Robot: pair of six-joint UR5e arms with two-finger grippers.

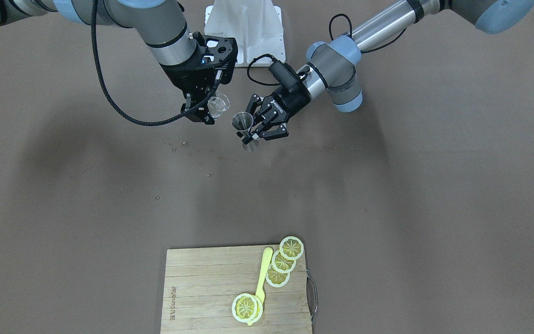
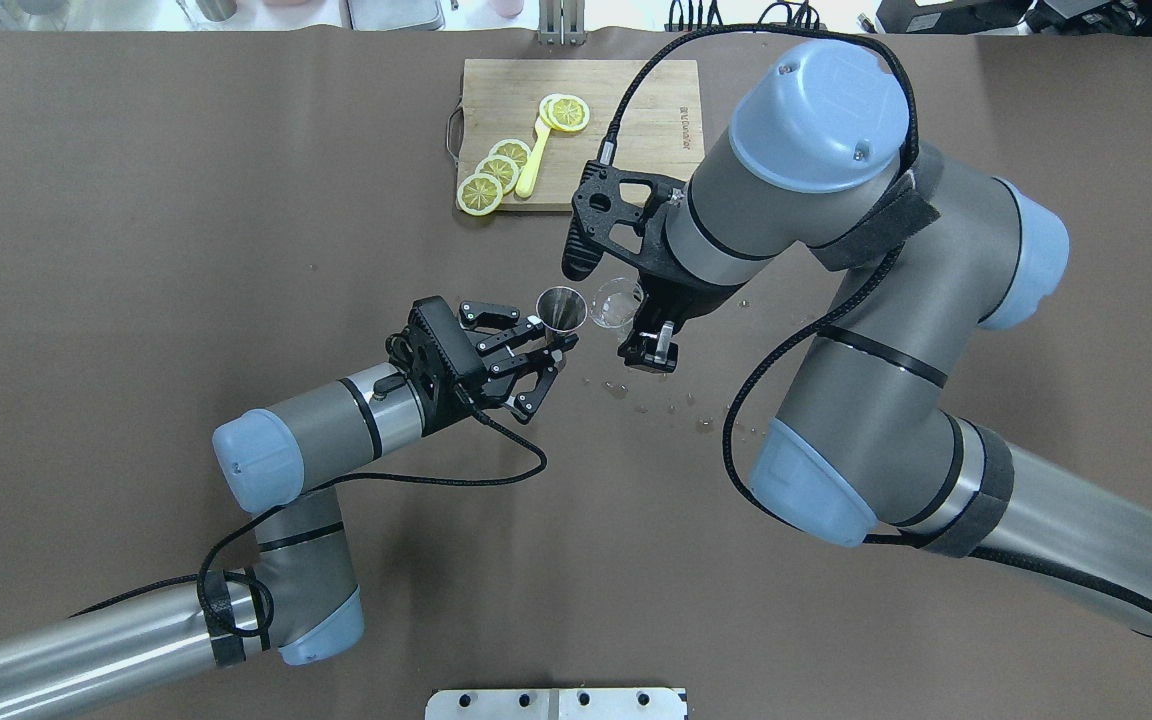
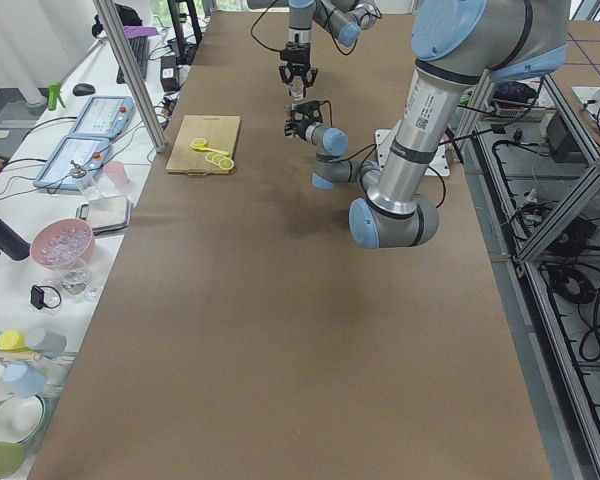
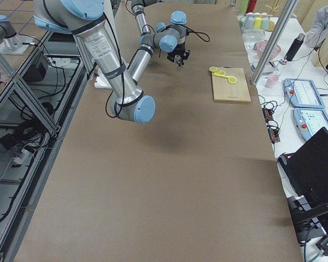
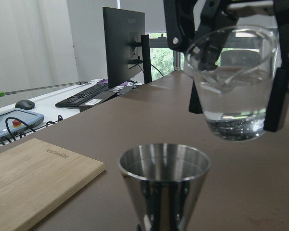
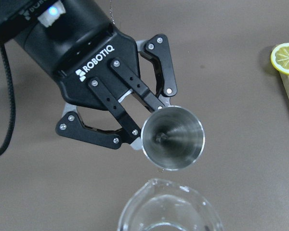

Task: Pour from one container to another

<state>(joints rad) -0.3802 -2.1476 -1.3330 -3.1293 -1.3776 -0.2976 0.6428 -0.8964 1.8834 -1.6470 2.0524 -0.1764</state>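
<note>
As things stand: both vessels hang above the table, and I judge the pour to be about to start or barely begun.
Glass tumbler [image 5: 233, 82]: clamped across its sides by the right gripper [image 2: 614, 308]. Clear liquid sits in its lower part, and it is tipped only slightly.
Steel jigger [image 6: 172, 137]: upright with its mouth up, pinched at its narrow waist by the left gripper [image 1: 253, 134], whose jaws are closed on it.
Key relation: the tumbler lies just beside the jigger on the robot's right and higher. Its lip is near the jigger's mouth but not over it, and the two do not touch.
Next move: the right wrist would need to roll the tumbler's lip toward the left arm and over the open cone, with the jigger held level.
Risk: the mouth is narrow, and wet spots [image 2: 620, 390] on the brown table [image 2: 236, 200] suggest a spill is likely.
Jigger's contents: cannot tell.
</note>
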